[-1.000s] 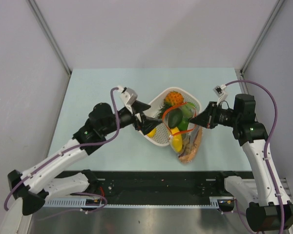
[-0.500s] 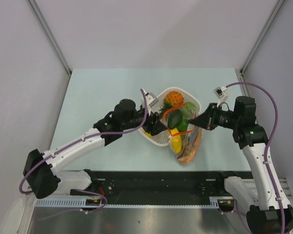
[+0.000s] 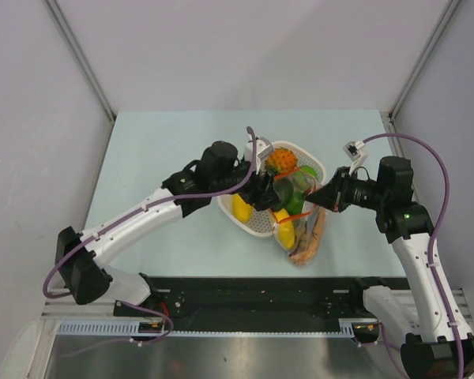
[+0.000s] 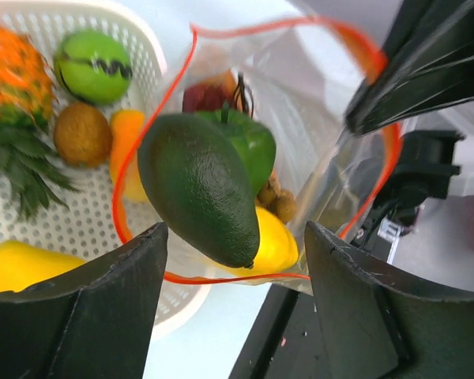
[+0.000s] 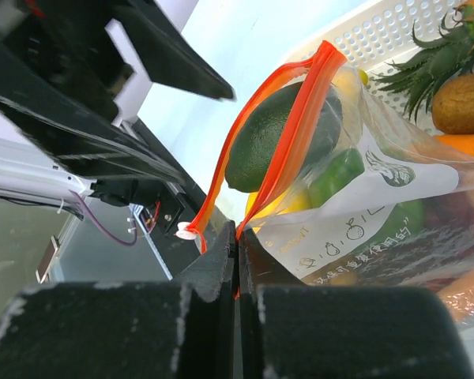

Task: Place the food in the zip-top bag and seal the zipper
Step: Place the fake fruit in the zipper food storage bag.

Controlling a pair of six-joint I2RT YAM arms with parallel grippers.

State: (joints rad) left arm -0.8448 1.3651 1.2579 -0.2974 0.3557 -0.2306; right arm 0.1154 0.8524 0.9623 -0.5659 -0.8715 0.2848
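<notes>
The clear zip-top bag (image 3: 308, 237) hangs with its mouth open over the white basket's near edge. My right gripper (image 3: 316, 200) (image 5: 237, 229) is shut on the red-orange zipper (image 5: 302, 103) at one end of the mouth. A dark green avocado (image 4: 197, 185) sits in the mouth on a green pepper (image 4: 251, 142), a yellow lemon (image 4: 275, 243) and brown berries. My left gripper (image 3: 267, 196) (image 4: 233, 233) is open and empty, its jaws just short of the mouth and the zipper (image 4: 224, 279), to the left of the avocado.
The white perforated basket (image 3: 257, 227) (image 4: 87, 213) holds a spiky orange pineapple (image 4: 12, 71), a lime-green ball (image 4: 95, 65), a brown kiwi (image 4: 81, 136), an orange piece (image 4: 126, 146) and a yellow piece (image 4: 24, 264). The table's black front rail lies just below the bag.
My left gripper has moved a little right and down beside the bag's mouth. The right gripper and the bag have stayed put.
</notes>
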